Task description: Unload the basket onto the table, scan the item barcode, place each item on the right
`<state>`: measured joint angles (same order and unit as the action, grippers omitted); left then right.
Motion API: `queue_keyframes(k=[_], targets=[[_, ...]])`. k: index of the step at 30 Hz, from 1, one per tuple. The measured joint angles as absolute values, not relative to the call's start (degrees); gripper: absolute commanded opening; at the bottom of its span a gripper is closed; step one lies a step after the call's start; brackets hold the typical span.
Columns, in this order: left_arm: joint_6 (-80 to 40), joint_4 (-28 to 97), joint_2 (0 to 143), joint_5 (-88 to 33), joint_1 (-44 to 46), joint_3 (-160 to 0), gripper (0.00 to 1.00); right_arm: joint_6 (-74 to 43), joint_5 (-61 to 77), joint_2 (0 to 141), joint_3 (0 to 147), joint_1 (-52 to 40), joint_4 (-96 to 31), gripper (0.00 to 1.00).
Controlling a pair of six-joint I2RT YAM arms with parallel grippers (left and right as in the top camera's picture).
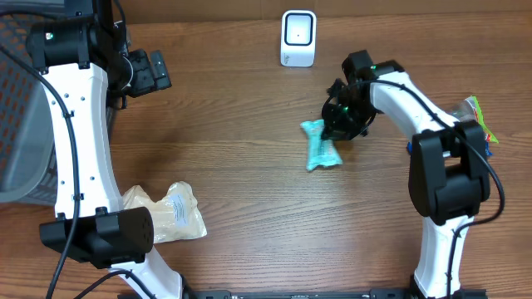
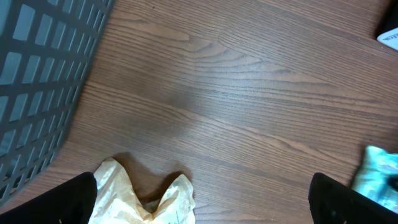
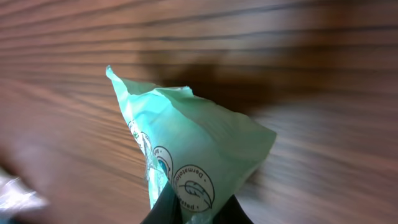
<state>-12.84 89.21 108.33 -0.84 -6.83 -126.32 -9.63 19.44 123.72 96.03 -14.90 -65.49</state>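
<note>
the right gripper [image 1: 339,124] has its jaws pinched on the crinkly teal plastic packet [image 1: 320,151] at mid-table, so the grasp looks done, with presenting it to the small white box-shaped scanner [image 1: 298,38] left, while the left gripper [image 1: 152,73] hangs wide open.

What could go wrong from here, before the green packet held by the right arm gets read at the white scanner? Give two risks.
1. The right fingers pinch only one end of the soft green packet, so it may slip or sag when carried.
2. The wrist view shows round logos but no barcode; the crumpled wrap may hide it from the scanner.
</note>
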Motion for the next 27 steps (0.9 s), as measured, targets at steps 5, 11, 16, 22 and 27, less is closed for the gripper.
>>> queue_keyframes(k=[5, 11, 16, 22, 27], targets=[[-12.8, 89.2, 108.3, -0.8, -6.8, -126.3, 1.0, -20.5, -10.5, 119.8, 101.9, -22.0, -75.7, 0.04], [-12.8, 89.2, 108.3, -0.8, -6.9, -126.3, 1.0, -32.3, -33.6, 121.6, 102.4, -35.3, -76.9, 0.04], [-12.8, 89.2, 108.3, -0.8, -6.9, -126.3, 1.0, -33.3, -47.3, 131.1, 102.5, -39.6, -77.1, 0.04], [-12.8, 89.2, 108.3, -0.8, -6.9, -126.3, 1.0, -27.9, -49.8, 134.5, 102.4, -46.3, -75.1, 0.32], [-12.8, 89.2, 108.3, -0.8, -6.9, -126.3, 0.99, -19.9, -38.9, 134.5, 102.5, -51.5, -74.7, 0.54]])
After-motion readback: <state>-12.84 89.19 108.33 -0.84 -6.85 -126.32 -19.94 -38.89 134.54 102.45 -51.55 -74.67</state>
